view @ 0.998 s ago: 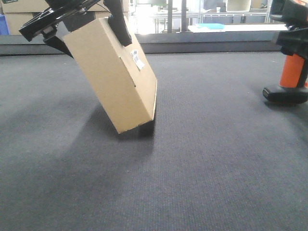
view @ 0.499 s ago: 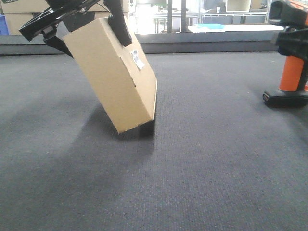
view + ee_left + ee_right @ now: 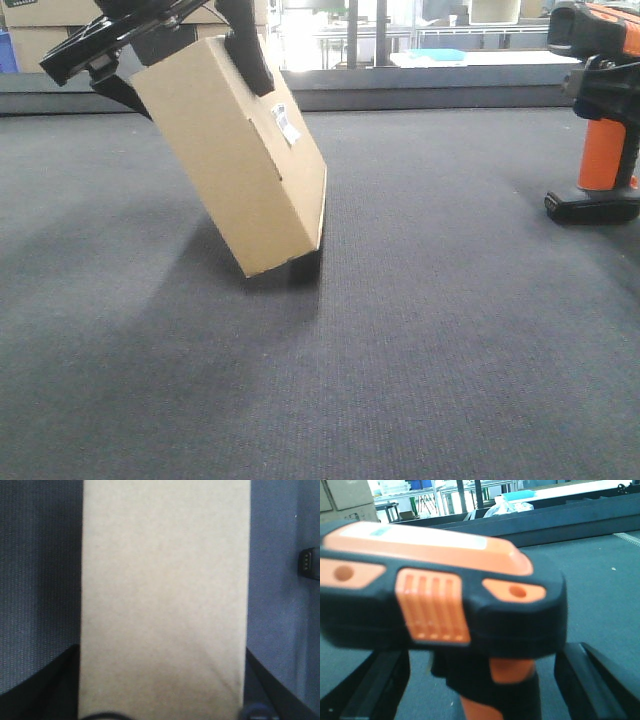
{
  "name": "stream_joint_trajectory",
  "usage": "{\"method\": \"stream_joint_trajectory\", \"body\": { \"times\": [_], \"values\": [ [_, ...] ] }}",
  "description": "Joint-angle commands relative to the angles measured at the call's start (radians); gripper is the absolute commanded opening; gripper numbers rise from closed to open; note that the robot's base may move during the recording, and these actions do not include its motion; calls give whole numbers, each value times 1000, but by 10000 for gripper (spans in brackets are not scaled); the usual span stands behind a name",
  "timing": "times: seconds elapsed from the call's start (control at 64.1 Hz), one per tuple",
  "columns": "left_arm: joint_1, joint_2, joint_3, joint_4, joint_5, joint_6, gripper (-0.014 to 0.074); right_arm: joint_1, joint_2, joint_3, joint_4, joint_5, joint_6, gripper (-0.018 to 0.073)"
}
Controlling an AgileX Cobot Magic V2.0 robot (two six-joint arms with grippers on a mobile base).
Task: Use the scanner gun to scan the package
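My left end effector [image 3: 198, 95] pinches the package [image 3: 235, 160] at its top end. One black finger [image 3: 250, 55] lies on the front face and the other is behind the box. The package is brown and flat, and it leans over to one side. Its low edge is down by the grey worktop [image 3: 420, 330], with a dark shadow under it. I cannot tell if that edge touches. A small white label [image 3: 286, 124] sits high on the front face.

From my left wrist, the package [image 3: 165, 600] fills the middle, with a black finger [image 3: 40, 685] on each side of it.

My right end effector [image 3: 600, 90] is open around the scanner gun [image 3: 605, 150], just under its black head. The orange handle points down, and the black foot stands on the worktop. The scanner gun is well apart from the package, off to my right.

From my right wrist, the scanner gun [image 3: 440, 600] looks big and blurry, black with orange bits.
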Motion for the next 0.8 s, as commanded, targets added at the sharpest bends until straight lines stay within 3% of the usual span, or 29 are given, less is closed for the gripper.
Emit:
{"method": "stream_joint_trajectory", "body": {
  "times": [0.0, 0.312, 0.53, 0.78],
  "values": [
    [-2, -16, -1, -7, -15, -3, -111, -3, -30, 28, -10, -8, 2, 489],
    [14, -25, -1, 57, 24, 33, -111, -3, -209, 209, -49, -8, 2, 487],
    [109, -63, -1, 79, 52, 133, -111, -3, -393, 323, -49, 5, 2, 487],
    [219, -63, 1, 255, 62, 158, -111, -3, -571, 342, -51, 220, 2, 487]
  ]
}}
